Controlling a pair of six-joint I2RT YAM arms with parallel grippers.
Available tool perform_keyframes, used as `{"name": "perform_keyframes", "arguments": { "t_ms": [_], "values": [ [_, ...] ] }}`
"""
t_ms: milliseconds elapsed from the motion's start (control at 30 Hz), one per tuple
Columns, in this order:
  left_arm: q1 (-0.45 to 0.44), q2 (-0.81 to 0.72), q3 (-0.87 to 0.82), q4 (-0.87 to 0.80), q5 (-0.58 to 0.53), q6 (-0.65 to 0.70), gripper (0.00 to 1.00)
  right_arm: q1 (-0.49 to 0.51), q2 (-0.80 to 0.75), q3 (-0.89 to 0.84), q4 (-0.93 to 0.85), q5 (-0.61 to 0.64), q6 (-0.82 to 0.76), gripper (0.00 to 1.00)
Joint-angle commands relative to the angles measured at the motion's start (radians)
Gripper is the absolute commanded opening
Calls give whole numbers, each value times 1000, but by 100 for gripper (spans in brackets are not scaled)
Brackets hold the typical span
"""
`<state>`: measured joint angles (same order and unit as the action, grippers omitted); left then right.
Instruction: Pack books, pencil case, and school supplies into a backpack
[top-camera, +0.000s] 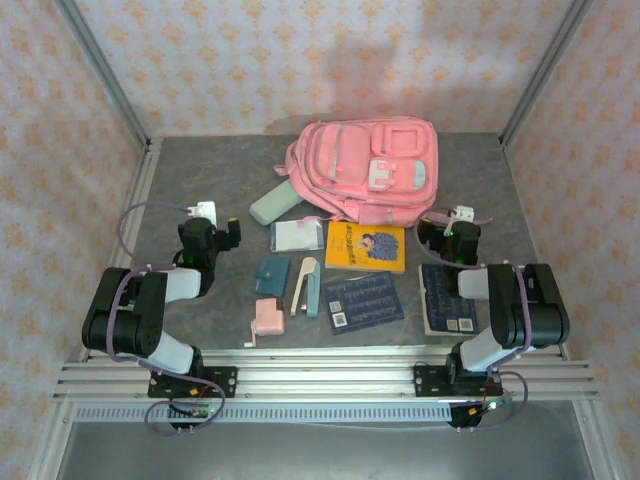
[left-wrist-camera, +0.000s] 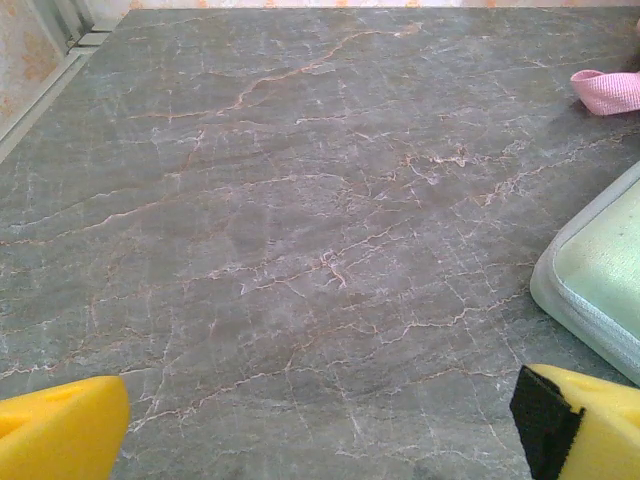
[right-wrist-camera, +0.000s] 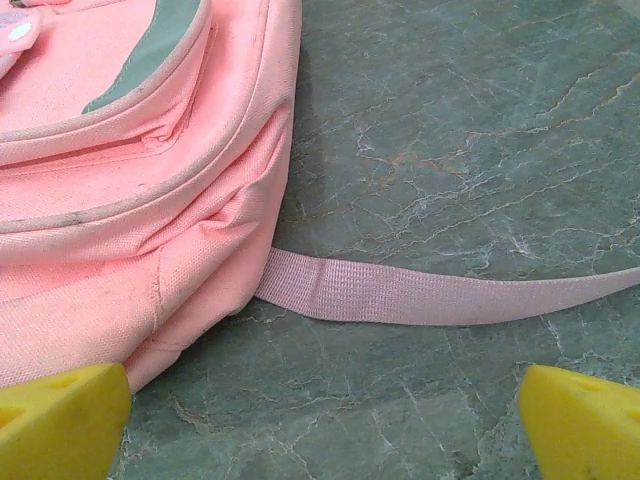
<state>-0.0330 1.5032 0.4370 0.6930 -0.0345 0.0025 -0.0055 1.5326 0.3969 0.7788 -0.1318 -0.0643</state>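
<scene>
The left gripper (left-wrist-camera: 320, 432) has its yellow fingers (left-wrist-camera: 60, 430) spread wide with nothing between them, hovering over bare grey marbled table (top-camera: 180, 170). Just to its right lies the rounded end of the pale green pencil case (left-wrist-camera: 600, 290), and farther off a pink strap end (left-wrist-camera: 608, 90). The right gripper (right-wrist-camera: 320, 425) is likewise wide and empty. A flat pink strap (right-wrist-camera: 420, 295) runs across the table just beyond it, leading left to the lower corner of the backpack (right-wrist-camera: 130, 200).

In the top view the backpack lies flat at the far middle of the table, with the pencil case touching its left side. Nearer are a clear packet (top-camera: 297, 235) and the yellow book (top-camera: 366, 246). Nearer still, from left to right, lie the teal snap case (top-camera: 271, 275), stapler (top-camera: 308, 285), one navy book (top-camera: 362, 300) and the other navy book (top-camera: 447, 298). The pink gadget (top-camera: 267, 320) sits nearest the table's edge.
</scene>
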Motion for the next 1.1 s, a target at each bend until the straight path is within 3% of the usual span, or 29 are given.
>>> {"name": "perform_keyframes", "arguments": {
  "t_ms": [0,1000,1067],
  "values": [
    [-8,-17,17,-7,-15,24,100,0,-8,17,14,-7,-13,99],
    [-13,-20,13,2,-23,27,100,0,-10,14,18,-4,-11,99],
    [-27,-72,51,-104,-29,42,100,-1,-13,12,24,2,-8,99]
  ]
}}
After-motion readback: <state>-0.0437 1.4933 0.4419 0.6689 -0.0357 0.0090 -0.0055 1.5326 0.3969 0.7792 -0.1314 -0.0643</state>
